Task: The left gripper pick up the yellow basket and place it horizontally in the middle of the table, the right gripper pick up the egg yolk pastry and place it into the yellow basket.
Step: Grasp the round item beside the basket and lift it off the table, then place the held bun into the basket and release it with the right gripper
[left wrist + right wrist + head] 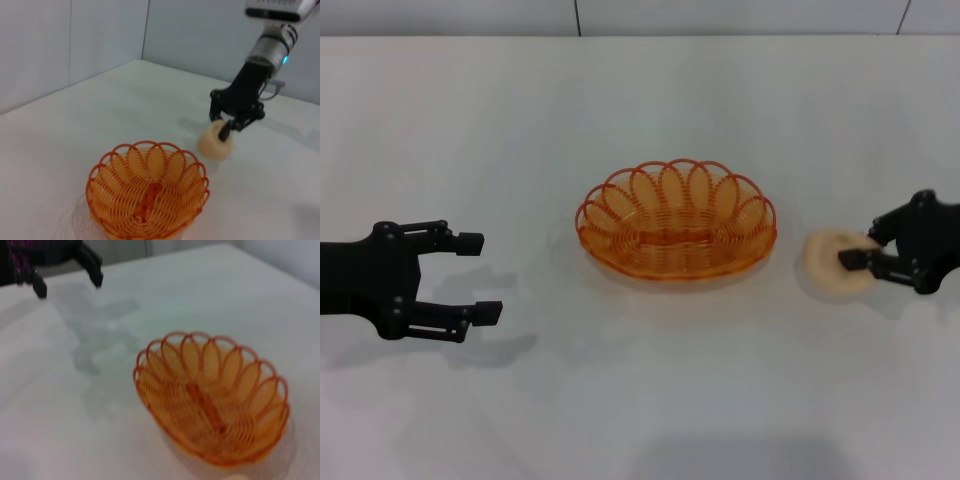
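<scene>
The yellow basket point(676, 238) lies lengthwise across the middle of the white table point(670, 410), empty. It also shows in the left wrist view point(147, 192) and the right wrist view point(212, 397). My left gripper point(480, 277) is open and empty, low over the table well to the left of the basket; it also shows in the right wrist view point(69, 284). My right gripper point(860, 249) is shut on the egg yolk pastry point(828, 264), just right of the basket, at table height. The left wrist view shows the same grip point(222, 125) on the tilted pastry point(212, 145).
The table's far edge meets a pale wall point(620, 15) behind the basket. Bare tabletop lies in front of the basket and between it and the left gripper.
</scene>
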You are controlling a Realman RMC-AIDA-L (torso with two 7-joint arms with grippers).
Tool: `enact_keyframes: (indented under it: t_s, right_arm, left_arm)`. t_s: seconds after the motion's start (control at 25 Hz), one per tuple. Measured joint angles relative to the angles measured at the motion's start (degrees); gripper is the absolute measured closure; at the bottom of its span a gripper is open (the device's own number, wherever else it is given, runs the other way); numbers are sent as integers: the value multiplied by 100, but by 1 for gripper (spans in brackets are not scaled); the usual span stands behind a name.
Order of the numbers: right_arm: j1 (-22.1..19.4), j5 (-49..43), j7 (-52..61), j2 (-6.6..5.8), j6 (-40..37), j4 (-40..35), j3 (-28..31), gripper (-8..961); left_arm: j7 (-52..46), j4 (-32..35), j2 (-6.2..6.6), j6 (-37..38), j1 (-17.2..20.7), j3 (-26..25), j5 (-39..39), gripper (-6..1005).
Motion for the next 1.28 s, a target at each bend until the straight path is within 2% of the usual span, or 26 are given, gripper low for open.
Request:
enact_keyframes:
  t_s: [0.16,0.44,0.68,0.96,1.2,1.28]
  right_arm:
    - [33,136,46,42,-413,-336,283,819]
    - [239,949,121,82,-302,-257,-14,874]
    - [387,1778,61,104,712,78,-976,894]
    - [422,2024,-3,127,1880,178,-2155,898]
    - [416,2323,-23,134,2016,286,-2325,899]
    - [420,2390,-38,128,2002,324,-2328,820]
  left_arm:
    - [-7,0,5,19,-17,0,6,111]
    - [33,-60,15,-15,-50,0,25,111]
    - [75,-68,-6,-16,-70,1,74,111]
    - [119,-67,-24,-23,-69,3,85,111]
    - [125,-49,-28,-25,-69,0,86,111]
    - [125,-48,-27,-25,-69,0,86,111]
